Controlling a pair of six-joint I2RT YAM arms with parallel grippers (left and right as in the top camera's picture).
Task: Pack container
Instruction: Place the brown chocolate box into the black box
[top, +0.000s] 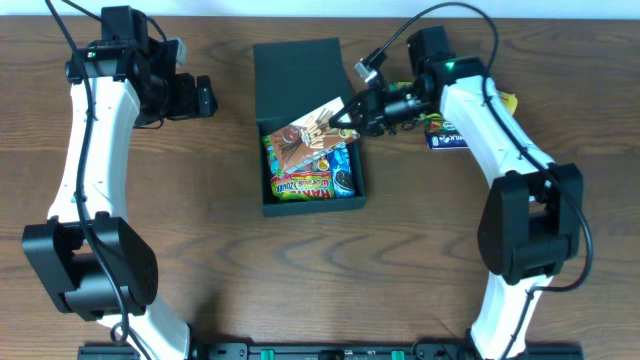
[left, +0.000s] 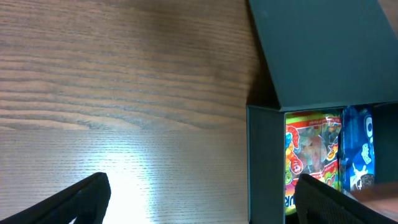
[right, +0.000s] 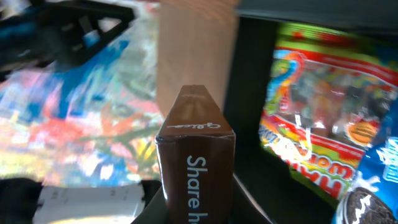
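The container (top: 310, 207) is a dark box in the middle of the table, open, with its flap lid (top: 298, 70) lying flat behind it. Inside lie a colourful gummy packet (top: 300, 185) and a blue cookie packet (top: 343, 175). My right gripper (top: 350, 112) is shut on a brown snack packet (top: 310, 135), held tilted over the container's back half. In the right wrist view the packet's brown edge (right: 199, 162) sits between the fingers of my right gripper (right: 199, 211). My left gripper (top: 205, 97) stands open, left of the lid. My left gripper (left: 202, 199) holds nothing, beside the container's wall (left: 264, 162).
A blue packet (top: 445, 135) and a yellow-green one (top: 508, 100) lie on the table to the right, partly under my right arm. The tabletop is dark wood (top: 200, 220). In the left wrist view the gummy packet (left: 311, 155) and blue packet (left: 360, 155) show inside the box.
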